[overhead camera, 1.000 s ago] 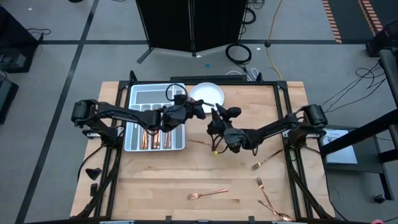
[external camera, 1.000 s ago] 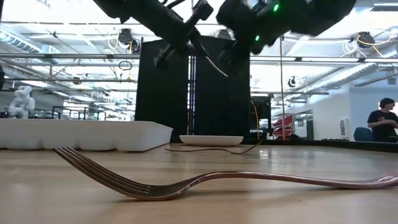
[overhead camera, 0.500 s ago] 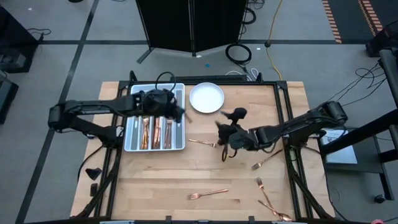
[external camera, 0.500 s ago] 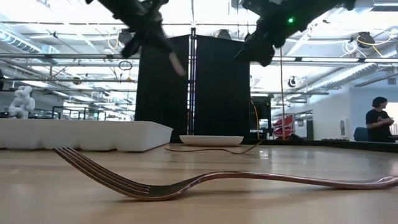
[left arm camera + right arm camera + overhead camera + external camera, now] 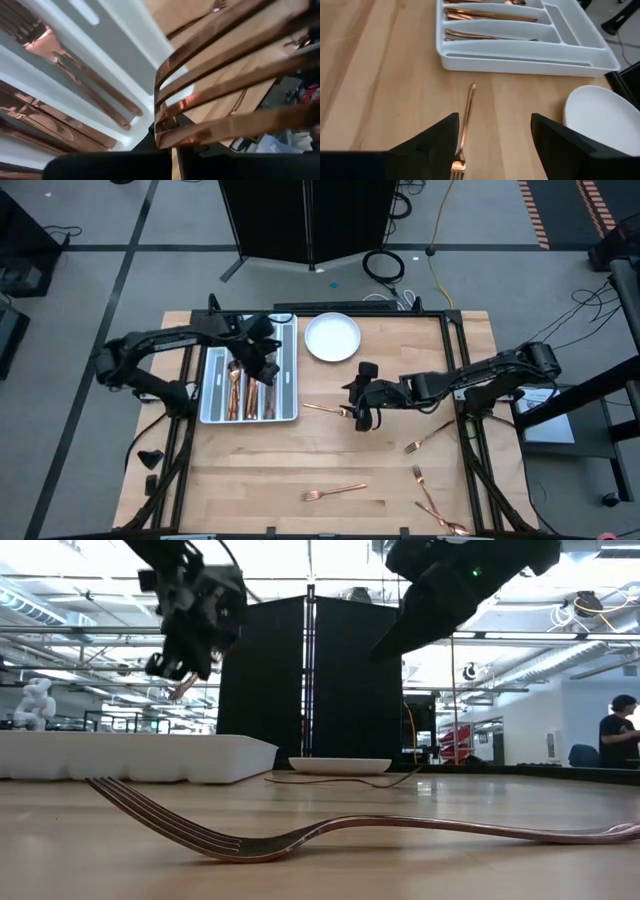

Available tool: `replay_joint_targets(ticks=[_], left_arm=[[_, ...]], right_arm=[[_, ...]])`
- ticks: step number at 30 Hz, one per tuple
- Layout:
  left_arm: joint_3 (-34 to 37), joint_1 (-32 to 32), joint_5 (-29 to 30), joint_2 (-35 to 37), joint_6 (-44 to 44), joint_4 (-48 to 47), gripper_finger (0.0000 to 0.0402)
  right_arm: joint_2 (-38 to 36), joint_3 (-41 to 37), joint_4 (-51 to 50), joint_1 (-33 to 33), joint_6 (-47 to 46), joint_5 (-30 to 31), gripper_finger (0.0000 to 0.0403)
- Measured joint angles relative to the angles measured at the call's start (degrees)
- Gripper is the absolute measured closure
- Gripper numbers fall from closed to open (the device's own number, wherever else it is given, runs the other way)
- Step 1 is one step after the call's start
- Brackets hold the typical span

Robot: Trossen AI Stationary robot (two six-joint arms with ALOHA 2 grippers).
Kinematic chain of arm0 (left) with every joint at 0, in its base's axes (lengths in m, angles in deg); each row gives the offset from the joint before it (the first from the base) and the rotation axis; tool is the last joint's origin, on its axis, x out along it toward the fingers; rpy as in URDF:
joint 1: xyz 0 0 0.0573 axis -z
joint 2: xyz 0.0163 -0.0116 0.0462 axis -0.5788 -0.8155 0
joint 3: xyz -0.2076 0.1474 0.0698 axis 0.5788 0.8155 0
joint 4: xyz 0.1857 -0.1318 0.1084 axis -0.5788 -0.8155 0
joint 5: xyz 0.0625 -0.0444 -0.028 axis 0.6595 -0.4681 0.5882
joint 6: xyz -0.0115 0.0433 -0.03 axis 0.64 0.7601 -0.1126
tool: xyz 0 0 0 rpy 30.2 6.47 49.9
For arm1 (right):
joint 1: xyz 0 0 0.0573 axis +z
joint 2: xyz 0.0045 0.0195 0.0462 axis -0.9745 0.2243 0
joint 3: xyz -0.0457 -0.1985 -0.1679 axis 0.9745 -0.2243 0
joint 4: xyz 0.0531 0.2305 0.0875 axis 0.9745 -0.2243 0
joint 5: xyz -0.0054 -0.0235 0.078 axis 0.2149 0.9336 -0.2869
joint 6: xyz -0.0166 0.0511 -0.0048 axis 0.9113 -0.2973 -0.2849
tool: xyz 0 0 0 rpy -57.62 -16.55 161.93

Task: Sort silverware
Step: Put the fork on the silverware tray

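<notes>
we have the left gripper [image 5: 252, 363] hanging above the tray [image 5: 288, 370], its fingers pinched on a copper fork [image 5: 225, 75]; in the left wrist view the tines run out just ahead of the fingers, over compartments that already hold several copper pieces [image 5: 60, 60]. our right gripper [image 5: 492, 145] hovers with its fingers spread wide apart, and a fork on the table [image 5: 464, 125] lies directly below and between them, its handle pointing away toward the tray, with the white plate [image 5: 600, 120] off to one side. more forks [image 5: 335, 492] lie well apart from it, back toward the table's near edge.

we judge these pieces to be light, rigid and slick: polished metal lying flat on wood, with little height to get under. we would take the fork across the narrow middle of its handle, fingers straddling it squarely, since a pinch near the tines or the tip would likely let it pivot or skid out. nothing here looks fragile, though a dropped piece could bounce.

we can read no brand, label or writing on the silverware, the tray or the plate.
</notes>
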Motion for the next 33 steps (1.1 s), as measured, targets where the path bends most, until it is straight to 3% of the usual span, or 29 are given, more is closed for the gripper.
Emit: replay_joint_targets(ticks=[12, 21, 26, 33], left_arm=[[0.0, -4.9, -1.4, -16.7, 6.2, -0.9, 0.0401], [0.0, -4.9, -1.9, -21.3, 4.0, 0.6, 0.0399], [0.0, -5.4, 2.6, -21.3, 1.6, 0.8, 0.0367], [0.0, -6.9, 3.5, -21.3, 3.3, -0.1, 0.0292]], right_arm=[[0.0, 0.0, -1.0, 0.0, -1.9, -0.2, 0.0190], [0.1, 0.0, -3.7, 0.0, -1.8, -0.2, 0.0190], [0.1, 0.0, -3.9, 0.1, -2.1, -0.2, 0.0190], [0.1, 0.0, -4.1, 0.1, -2.9, -3.4, 0.0190]])
